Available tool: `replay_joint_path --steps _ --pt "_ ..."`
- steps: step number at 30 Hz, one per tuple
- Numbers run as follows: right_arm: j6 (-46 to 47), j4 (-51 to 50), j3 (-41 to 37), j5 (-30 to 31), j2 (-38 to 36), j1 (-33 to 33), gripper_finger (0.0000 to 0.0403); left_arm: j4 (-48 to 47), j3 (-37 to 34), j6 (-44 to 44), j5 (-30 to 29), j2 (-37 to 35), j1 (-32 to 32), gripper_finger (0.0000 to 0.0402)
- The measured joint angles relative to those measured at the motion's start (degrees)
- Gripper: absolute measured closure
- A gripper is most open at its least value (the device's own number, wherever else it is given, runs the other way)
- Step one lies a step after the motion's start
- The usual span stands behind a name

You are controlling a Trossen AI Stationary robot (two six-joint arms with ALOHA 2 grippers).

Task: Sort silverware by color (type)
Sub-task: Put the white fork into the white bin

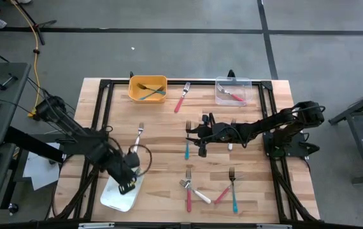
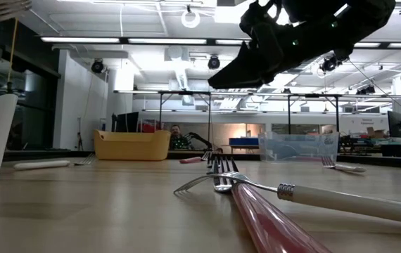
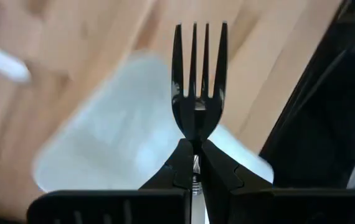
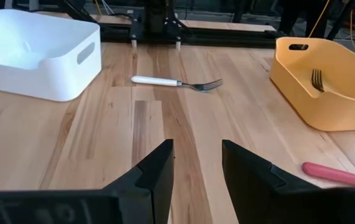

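Left gripper clamped on a fork above the white bin at the bench's near-left edge. Right gripper parted, empty, over open mid-bench wood.

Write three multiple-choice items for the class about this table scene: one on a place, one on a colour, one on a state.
1. The left pincer, shut on a fork, is
A) over the white bin
B) at the table's far edge
C) off the table

2. The bin holding a teal-handled fork is
A) white
B) yellow
C) black

3. The right pincer is
A) shut on a spoon
B) shut on nothing
C) open, holding nothing

Answers:
1 A: the high view shows it above the white bin at the table's near left corner.
2 B: the teal handle lies inside the yellow bin.
3 C: its wrist view shows bare wood between its parted fingers.
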Motion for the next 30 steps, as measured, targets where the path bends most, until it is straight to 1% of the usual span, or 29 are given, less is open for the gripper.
replay_joint_path --steps 3,8,10,13,15,21,24,26,30 --pt "0.0 -0.3 0.0 0.0 0.0 0.0 0.0274 -0.1 -0.1 -1.6 4.5 4.0 -0.5 0.0398" --pt "0.1 -0.3 0.0 0.0 0.0 0.0 0.0274 1.3 -0.6 -0.2 5.0 7.8 -0.8 0.0398" --pt "0.1 -0.3 0.0 0.0 0.0 0.0 0.0274 5.6 -2.9 -0.6 5.1 8.0 -0.7 0.0398" --pt "0.1 -0.4 0.0 0.0 0.0 0.0 0.0274 12.5 -7.7 -3.7 6.8 7.7 -0.7 0.0398" --pt "-0.2 -0.7 0.0 0.0 0.0 0.0 0.0274 13.9 -10.3 -6.1 7.5 7.7 -0.7 0.0398" --pt "-0.3 -0.7 0.0 0.0 0.0 0.0 0.0274 13.4 -14.8 -12.4 6.8 7.7 -0.7 0.0398" --pt "-0.4 -0.7 0.0 0.0 0.0 0.0 0.0274 14.7 -16.2 -13.8 4.8 7.7 -0.7 0.0398" --pt "-0.4 -0.7 0.0 0.0 0.0 0.0 0.0274 16.8 -17.0 -14.0 4.2 7.7 -0.4 0.0388" --pt "-0.3 -0.8 0.0 0.0 0.0 0.0 0.0274 19.3 -17.2 -13.3 3.2 7.7 0.5 0.035"
